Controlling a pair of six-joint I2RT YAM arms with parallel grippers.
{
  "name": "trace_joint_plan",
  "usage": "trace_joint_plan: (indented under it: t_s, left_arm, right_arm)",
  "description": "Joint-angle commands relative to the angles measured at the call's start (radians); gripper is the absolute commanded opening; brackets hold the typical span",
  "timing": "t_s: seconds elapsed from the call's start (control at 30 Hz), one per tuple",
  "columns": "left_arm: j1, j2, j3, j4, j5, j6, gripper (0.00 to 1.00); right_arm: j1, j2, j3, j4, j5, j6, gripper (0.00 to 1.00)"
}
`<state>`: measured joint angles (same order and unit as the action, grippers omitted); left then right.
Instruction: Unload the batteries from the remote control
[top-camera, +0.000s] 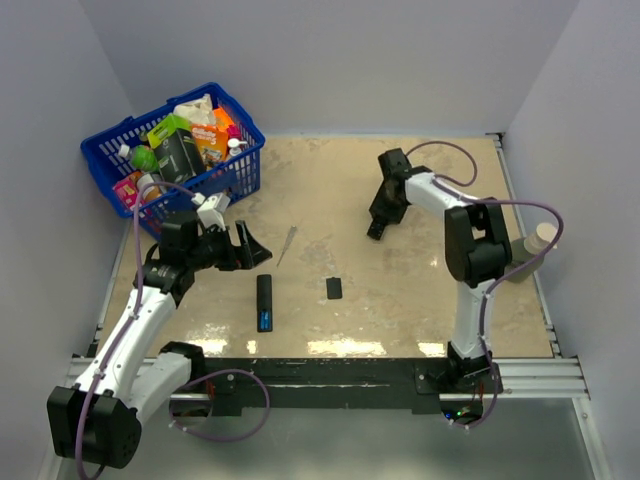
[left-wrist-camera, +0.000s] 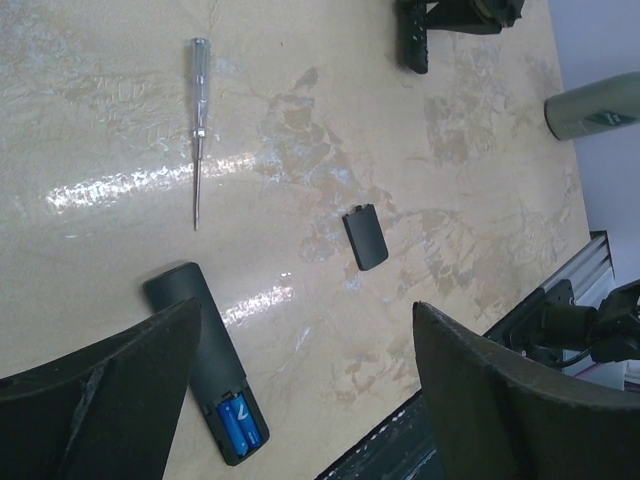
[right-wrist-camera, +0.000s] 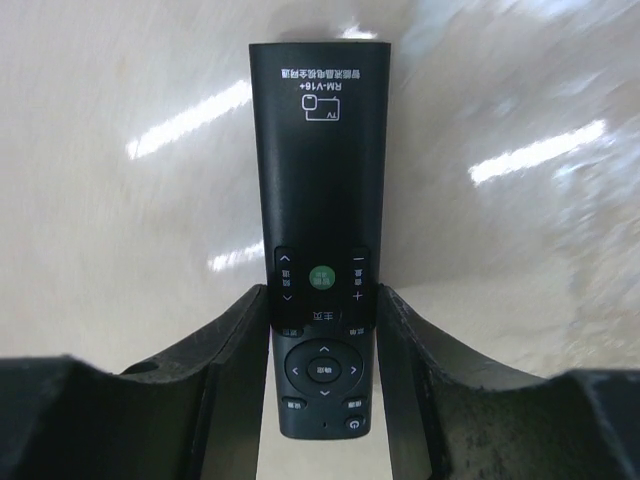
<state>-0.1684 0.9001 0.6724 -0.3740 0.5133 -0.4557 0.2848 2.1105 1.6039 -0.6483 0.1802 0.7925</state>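
beige tabletop (top-camera: 420, 300), batteries (left-wrist-camera: 238, 423) in remote (left-wrist-camera: 215, 350); left jaws apart, right jaws tight on second remote (right-wrist-camera: 320, 180)

Screwdriver (top-camera: 287, 245) lies near the (well-stocked) blue basket (top-camera: 240, 170).

Batteries (left-wrist-camera: 238, 423) apparently unobstructed from above; screwdriver (left-wrist-camera: 198, 128) apart

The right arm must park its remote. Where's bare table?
Bare: near-right, between the small flat black cover and the right arm's base; far strip between the blue plastic basket and the right gripper gripping its black buttoned remote. Crowded: around the open black remote, clear-handled screwdriver and left gripper.
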Motion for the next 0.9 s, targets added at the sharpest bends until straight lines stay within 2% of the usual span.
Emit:
trace_joint_plan:
  t_s: [0.0,0.03,0.13,0.33,0.43,0.67,0.87]
  left_arm:
    - [0.003,-0.010,-0.005,0.035,0.025,0.008,0.89]
    - [0.003,-0.012,-0.007,0.032,0.024,0.008,0.88]
    - [-0.003,-0.023,-0.010,0.032,0.011,0.006,0.87]
    - [-0.008,-0.012,-0.014,0.041,0.016,-0.005,0.84]
    - [-0.020,0.003,-0.002,0.038,0.014,-0.006,0.81]
    - [-0.037,0.046,0.050,0.043,-0.007,-0.026,0.80]
    - [-0.066,0.151,0.082,0.153,0.027,-0.129,0.79]
  right_arm:
    - [0.085,-0.157,-0.212,0.191,-0.204,-0.179,0.29]
    - [0.100,-0.205,-0.305,0.228,-0.235,-0.214,0.29]
    - [0.143,-0.273,-0.442,0.312,-0.284,-0.233,0.28]
    - [0.163,-0.402,-0.631,0.458,-0.347,-0.194,0.21]
    - [0.174,-0.440,-0.700,0.533,-0.387,-0.188,0.21]
    - [0.195,-0.560,-0.788,0.677,-0.574,-0.203,0.22]
    - [0.263,-0.659,-0.815,0.757,-0.659,-0.191,0.23]
